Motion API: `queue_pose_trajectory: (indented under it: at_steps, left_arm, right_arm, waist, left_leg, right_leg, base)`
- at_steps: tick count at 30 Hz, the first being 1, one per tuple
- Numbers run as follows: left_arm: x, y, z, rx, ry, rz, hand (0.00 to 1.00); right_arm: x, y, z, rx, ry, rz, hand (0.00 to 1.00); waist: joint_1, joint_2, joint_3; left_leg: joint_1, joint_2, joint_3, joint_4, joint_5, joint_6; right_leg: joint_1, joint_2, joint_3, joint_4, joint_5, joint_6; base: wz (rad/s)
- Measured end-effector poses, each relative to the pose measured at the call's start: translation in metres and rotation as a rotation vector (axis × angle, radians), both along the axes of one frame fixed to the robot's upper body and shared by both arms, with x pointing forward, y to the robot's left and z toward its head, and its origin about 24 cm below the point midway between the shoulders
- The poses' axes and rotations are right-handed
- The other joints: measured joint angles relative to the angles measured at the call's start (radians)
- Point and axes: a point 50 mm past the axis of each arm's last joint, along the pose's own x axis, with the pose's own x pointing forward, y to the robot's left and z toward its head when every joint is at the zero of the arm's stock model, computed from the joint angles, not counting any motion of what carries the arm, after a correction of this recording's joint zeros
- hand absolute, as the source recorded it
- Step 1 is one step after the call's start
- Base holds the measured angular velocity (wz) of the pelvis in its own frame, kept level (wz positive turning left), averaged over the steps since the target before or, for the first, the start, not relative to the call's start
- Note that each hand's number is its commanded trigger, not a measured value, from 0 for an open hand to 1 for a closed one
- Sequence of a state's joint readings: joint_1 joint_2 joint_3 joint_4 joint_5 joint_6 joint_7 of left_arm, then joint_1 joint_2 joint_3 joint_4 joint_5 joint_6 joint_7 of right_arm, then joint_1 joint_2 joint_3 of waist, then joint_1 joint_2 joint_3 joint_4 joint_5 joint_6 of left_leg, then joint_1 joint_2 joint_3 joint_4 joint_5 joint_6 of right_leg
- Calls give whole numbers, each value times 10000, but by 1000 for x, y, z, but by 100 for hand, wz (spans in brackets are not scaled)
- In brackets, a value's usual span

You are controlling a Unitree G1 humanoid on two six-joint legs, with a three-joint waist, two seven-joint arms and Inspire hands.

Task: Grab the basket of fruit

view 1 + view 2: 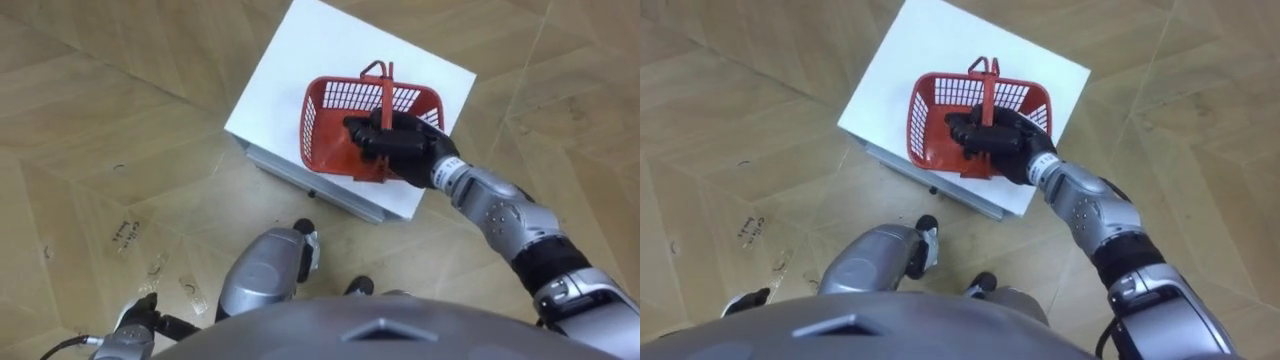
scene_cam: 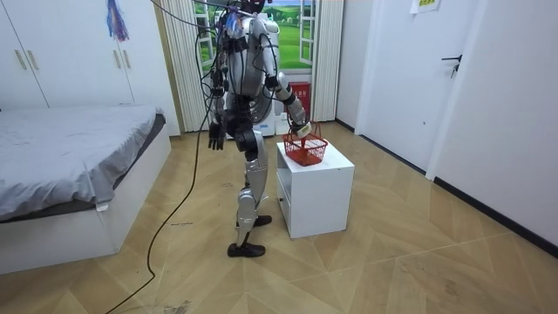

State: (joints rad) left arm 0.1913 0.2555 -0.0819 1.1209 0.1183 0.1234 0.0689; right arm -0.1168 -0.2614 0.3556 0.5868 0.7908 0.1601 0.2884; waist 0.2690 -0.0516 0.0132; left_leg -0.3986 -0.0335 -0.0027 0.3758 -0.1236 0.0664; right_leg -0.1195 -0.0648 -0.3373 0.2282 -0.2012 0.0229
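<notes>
The right hand (image 1: 405, 148) is clamped on the handle (image 1: 388, 95) of the red basket (image 1: 328, 125), hiding its near right side above the white cabinet (image 1: 300, 50). The left hand (image 2: 215, 137) hangs low, its grip unclear.

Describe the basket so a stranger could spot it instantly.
Find the low white cabinet on the wood floor. On it is a red basket with slotted sides, the only thing there, its handle gripped by the robot's black right hand.

Head eyes above basket (image 1: 322, 135); room camera afar.
</notes>
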Motion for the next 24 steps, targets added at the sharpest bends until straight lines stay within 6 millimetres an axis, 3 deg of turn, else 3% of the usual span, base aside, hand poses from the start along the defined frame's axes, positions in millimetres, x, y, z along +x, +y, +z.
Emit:
queue_pose_trajectory:
  at_steps: [7, 12, 24]
  left_arm:
    - [-8, 0, 0, -8, 169, 108, 0]
    - [-9, -3, -1, -70, 180, 117, 0]
    - [-9, -5, -2, -101, 196, 72, 0]
  right_arm:
    - [5, -13, 4, 79, -92, -1070, 0]
    - [8, -21, 7, 113, -242, -1683, 0]
    - [8, -23, 6, -55, -200, -1868, 0]
  waist:
    - [-183, 62, 14]
    - [-197, 225, 12]
    - [-219, 182, -8]
  left_leg:
    - [-3, -16, 0, 29, 5, 12]
    - [-1, -6, 14, 35, 20, 20]
    - [39, -100, 5, -49, 79, 25]
  right_leg:
    - [-16, -19, 38, 60, -14, 23]
    - [-31, -26, 41, 91, -39, 19]
    - [-38, -102, 25, 104, -160, 47]
  base:
    - [0]
    - [0]
    - [1]
